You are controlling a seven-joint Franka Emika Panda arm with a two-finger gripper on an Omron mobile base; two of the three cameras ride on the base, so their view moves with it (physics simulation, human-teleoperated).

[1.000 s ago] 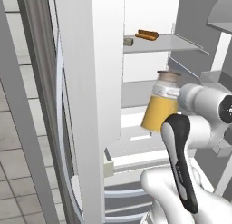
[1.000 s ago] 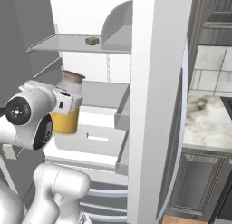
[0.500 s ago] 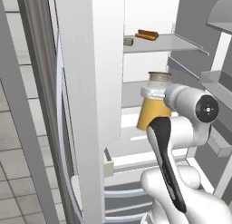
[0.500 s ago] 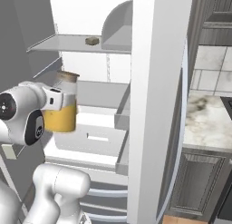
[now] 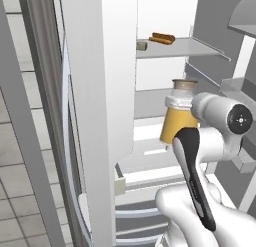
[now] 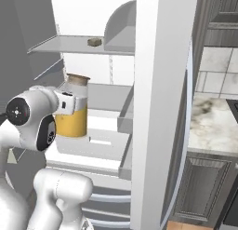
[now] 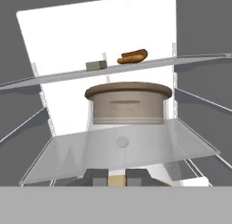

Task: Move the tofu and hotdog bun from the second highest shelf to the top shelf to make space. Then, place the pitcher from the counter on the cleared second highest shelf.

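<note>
My gripper [image 6: 69, 102] is shut on the pitcher [image 6: 72, 124], a clear cone of orange juice with a tan round lid, and holds it upright in front of the open fridge. From the hand camera, the lid [image 7: 129, 103] sits just past my fingertips [image 7: 96, 176]. The bare second highest shelf [image 7: 54, 157] spans the view below the lid. On the top shelf [image 7: 195, 60] lie the small beige tofu [image 7: 96, 65] and the brown hotdog bun [image 7: 132, 56]. The left base view shows the pitcher [image 5: 179, 118] and the bun [image 5: 162, 38].
The open fridge door [image 5: 100, 101] stands close on the left, and another door panel [image 6: 160, 108] on the right. White drawers [image 6: 93, 147] lie below the pitcher. The marbled counter [image 6: 211, 124] with dark cabinets is beyond the right door.
The arm has shifted the pitcher slightly sideways and back again in front of the shelves. The grip has held, and the tofu and bun have not moved.
</note>
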